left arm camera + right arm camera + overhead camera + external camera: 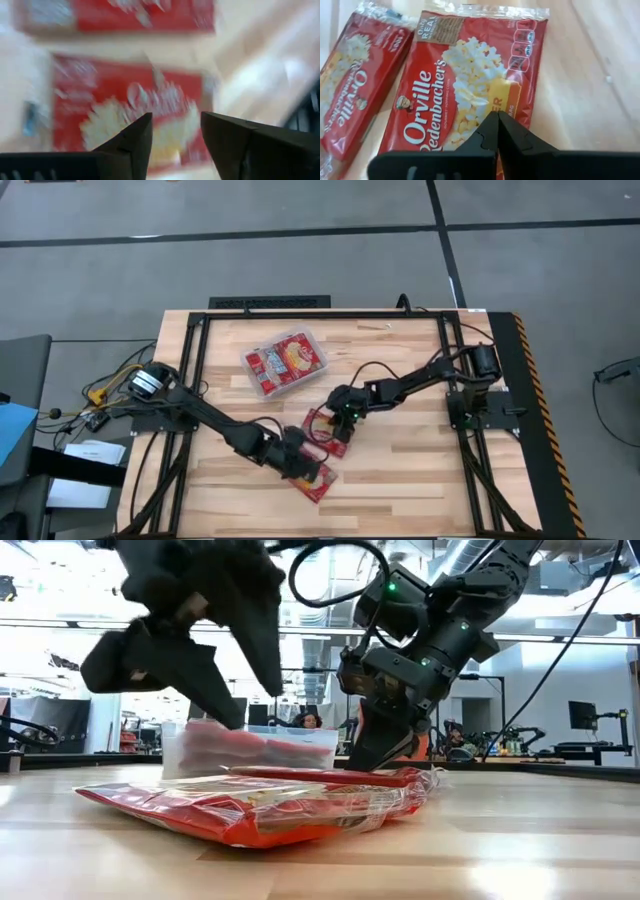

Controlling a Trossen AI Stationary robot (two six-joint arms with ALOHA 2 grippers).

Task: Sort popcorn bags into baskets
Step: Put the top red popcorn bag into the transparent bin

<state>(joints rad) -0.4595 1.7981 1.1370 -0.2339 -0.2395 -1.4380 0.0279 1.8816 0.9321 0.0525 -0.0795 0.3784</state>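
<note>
Two loose bags sit mid-table: one [328,429] under the right gripper [346,417], the other [313,476] at its 7 o'clock under the left gripper [300,463]. Right jaws are pinched together with nothing between them; left jaws are spread a bit, empty. Tray [286,363] at 11 o'clock already has bags inside.

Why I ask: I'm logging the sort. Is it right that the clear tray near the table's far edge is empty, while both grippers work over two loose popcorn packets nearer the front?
Not quite: the clear tray is not empty. The high view shows red popcorn packets already lying in it. The rest holds: the left gripper and right gripper are over two loose packets nearer the front.
</note>
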